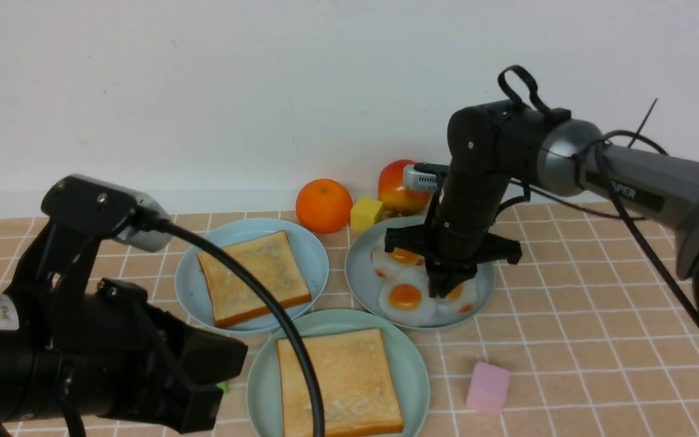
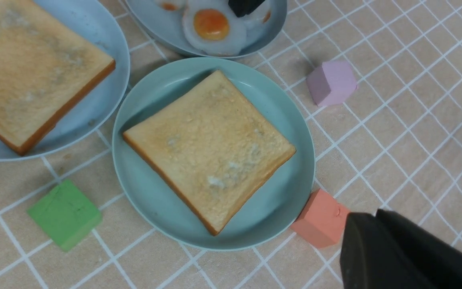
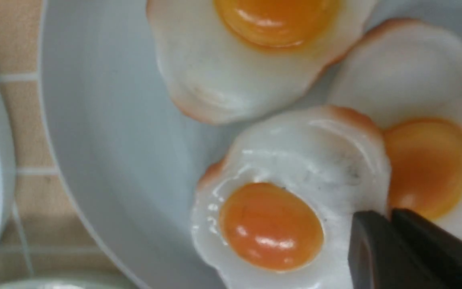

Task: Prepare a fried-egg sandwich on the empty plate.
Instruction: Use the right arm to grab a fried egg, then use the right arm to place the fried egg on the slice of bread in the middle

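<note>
The mint-green plate [image 1: 413,364] at the front carries one toast slice [image 1: 337,382]. A second toast slice [image 1: 252,276] lies on the light blue plate [image 1: 313,255]. Three fried eggs share the grey-blue plate [image 1: 358,273]. My right gripper [image 1: 445,290] reaches down into that plate. In the right wrist view its jaws [image 3: 389,212] pinch the rim of the nearest fried egg [image 3: 315,152], which overlaps another egg [image 3: 427,160]. My left gripper [image 2: 375,212] hangs shut and empty near the front edge of the mint-green plate [image 2: 155,200].
An orange [image 1: 323,205], a yellow cube [image 1: 366,212] and an apple [image 1: 398,188] stand by the back wall. A pink cube [image 1: 488,387] sits right of the mint plate. A green cube [image 2: 64,212] lies to its left and a salmon cube [image 2: 319,222] by its front rim.
</note>
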Robot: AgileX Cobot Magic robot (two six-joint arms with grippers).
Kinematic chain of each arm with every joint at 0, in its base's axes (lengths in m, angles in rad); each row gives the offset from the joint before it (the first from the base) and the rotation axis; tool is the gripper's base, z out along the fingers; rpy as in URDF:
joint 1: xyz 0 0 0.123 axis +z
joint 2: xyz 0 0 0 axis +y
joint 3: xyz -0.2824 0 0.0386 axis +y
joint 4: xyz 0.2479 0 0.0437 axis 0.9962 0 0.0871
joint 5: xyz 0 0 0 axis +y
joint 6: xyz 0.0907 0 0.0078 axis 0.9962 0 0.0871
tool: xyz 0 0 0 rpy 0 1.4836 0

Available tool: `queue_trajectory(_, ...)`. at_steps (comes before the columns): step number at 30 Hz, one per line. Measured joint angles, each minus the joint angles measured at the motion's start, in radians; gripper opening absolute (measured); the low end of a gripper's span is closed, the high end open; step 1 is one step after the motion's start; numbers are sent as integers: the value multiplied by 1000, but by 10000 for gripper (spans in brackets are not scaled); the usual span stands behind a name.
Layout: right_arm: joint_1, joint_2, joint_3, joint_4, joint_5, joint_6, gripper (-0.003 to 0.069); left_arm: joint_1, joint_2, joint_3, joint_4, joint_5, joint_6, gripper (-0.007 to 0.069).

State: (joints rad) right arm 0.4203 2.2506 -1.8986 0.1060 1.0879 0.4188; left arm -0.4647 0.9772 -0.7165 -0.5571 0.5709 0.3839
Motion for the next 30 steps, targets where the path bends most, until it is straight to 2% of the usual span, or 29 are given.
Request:
queue_trajectory(4, 0, -65, 1, 6, 2, -92, 35, 0, 0, 0, 0, 0, 0, 39)
queue_trajectory(9, 1, -130, 0, 152, 49, -291, 35, 0, 0, 0, -3, 0, 0, 41)
queue_trajectory(14, 46, -130, 67, 260, 65, -409, 35, 0, 0, 0, -3, 0, 0, 50)
queue_trajectory(22, 146, -112, 230, 289, -77, -431, 35, 0, 0, 0, -4, 0, 0, 57)
queue_trajectory(26, 159, -107, 258, 292, -120, -413, 36, 0, 0, 0, -6, 0, 0, 58)
queue_trajectory(30, 159, -109, 259, 294, -130, -406, 67, 0, 0, 0, -6, 0, 0, 62)
